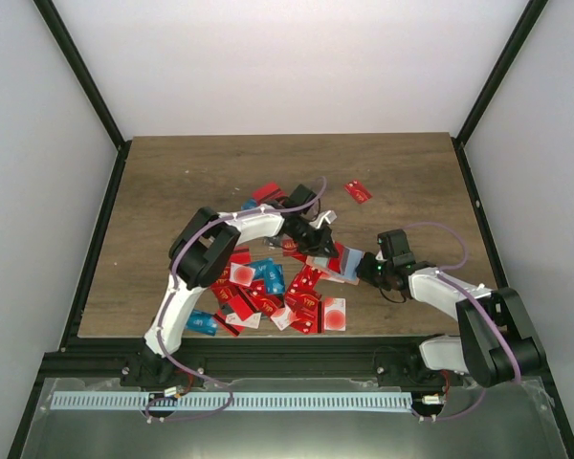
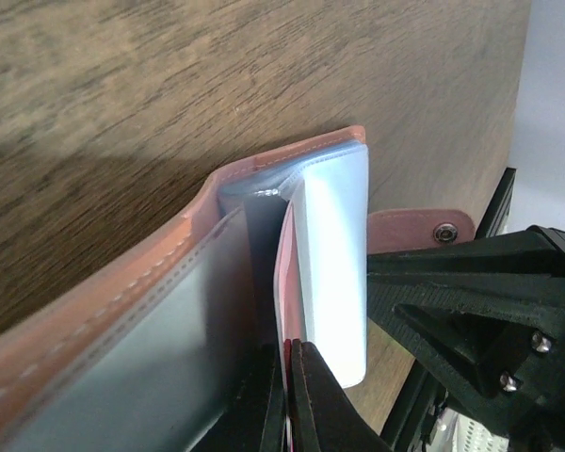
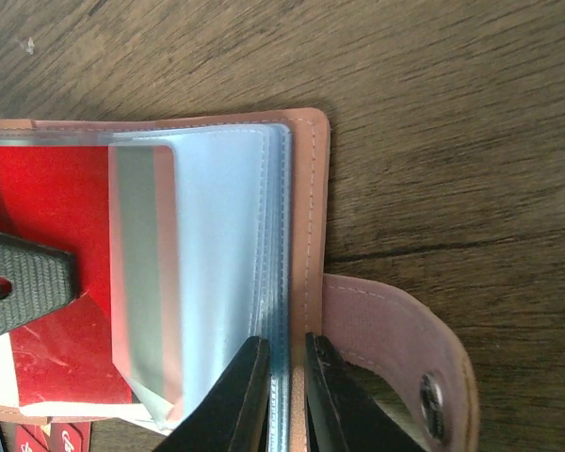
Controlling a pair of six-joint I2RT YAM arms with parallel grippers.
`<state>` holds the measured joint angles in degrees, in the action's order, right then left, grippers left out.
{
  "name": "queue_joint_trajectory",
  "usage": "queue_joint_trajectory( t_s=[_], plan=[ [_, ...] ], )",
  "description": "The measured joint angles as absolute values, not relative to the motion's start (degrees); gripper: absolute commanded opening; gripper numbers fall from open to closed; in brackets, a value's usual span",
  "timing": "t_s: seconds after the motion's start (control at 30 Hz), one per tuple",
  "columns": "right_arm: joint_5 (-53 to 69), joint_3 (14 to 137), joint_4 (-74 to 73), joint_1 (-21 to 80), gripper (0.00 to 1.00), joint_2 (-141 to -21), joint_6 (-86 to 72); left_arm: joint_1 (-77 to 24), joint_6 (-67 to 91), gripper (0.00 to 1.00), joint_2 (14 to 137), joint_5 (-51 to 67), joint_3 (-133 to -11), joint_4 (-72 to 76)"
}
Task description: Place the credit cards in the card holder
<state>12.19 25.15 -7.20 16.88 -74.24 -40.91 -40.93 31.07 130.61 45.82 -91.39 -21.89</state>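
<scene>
Card holder (image 1: 337, 260), floppy with slick clear sleeves (image 3: 226, 235), is held just right of loose credit cards (image 1: 268, 287): right gripper (image 3: 287, 377) nipped nearly shut on its outer edge, left gripper (image 2: 287, 377) pinched shut on a stiff red card (image 3: 47, 198), best taken by its outer end.

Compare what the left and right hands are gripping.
Left hand is shut on a red card, partly under a clear sleeve; right hand is shut on the card holder. Left hand pinches one thin card; right hand pinches stacked sleeves plus cover, beside the snap strap. Both meet at the open holder.

Lab cell: white panels (image 1: 268, 57), blk frame (image 1: 81, 72) (wood tabletop (image 1: 220, 167))
</scene>
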Motion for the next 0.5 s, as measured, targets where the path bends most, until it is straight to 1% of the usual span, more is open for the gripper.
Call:
queue_joint_trajectory(
  t_s=[0.3, 0.4, 0.5],
  plan=[
    [12.8, 25.5, -6.9, 16.7, 0.15, -74.9, -40.5, -41.5, 31.4, 0.04, 132.3, 46.1, -94.5, -23.1],
    [13.0, 25.5, -6.9, 16.7, 0.17, -74.9, -40.3, -41.6, 31.5, 0.04, 132.8, 46.2, -95.2, -23.3],
    [13.3, 25.9, -7.2, 16.7, 0.22, -74.8, -39.9, -41.8, 31.5, 0.08, 133.1, 46.1, -95.3, -23.2]
  ],
)
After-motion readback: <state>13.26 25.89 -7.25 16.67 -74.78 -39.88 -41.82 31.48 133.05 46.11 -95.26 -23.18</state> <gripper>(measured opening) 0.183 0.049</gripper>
